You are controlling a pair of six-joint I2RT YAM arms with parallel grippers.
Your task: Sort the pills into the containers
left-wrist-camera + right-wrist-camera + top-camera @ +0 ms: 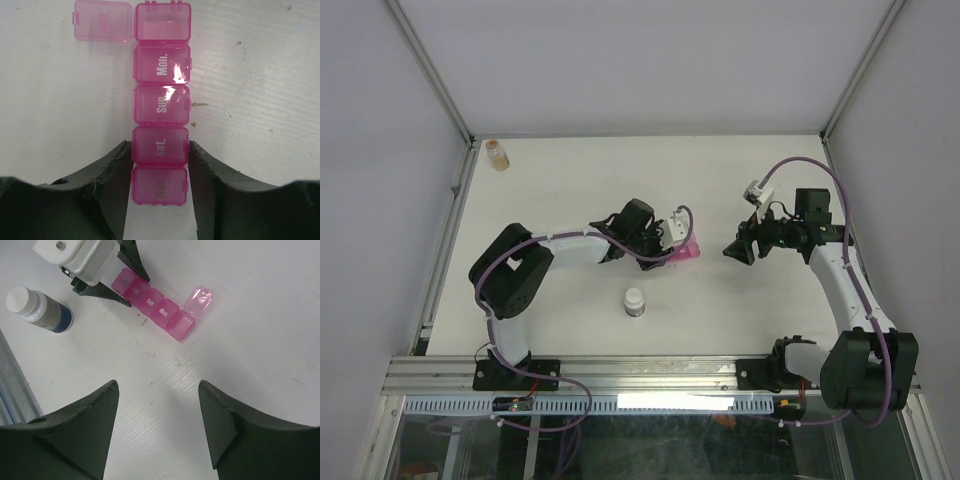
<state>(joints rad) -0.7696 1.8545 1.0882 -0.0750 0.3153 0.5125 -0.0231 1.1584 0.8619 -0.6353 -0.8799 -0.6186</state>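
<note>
White table inside pale grey walls, with a metal rail along the near edge. The organiser lies flat mid-table. The left gripper is opening around its "Sat." cell, and the end compartment has its lid open. The right gripper hovers nearby, jaws wide, holding nothing.

The left wrist camera shows most of the pink organiser (open lid lettering blurred).
</note>
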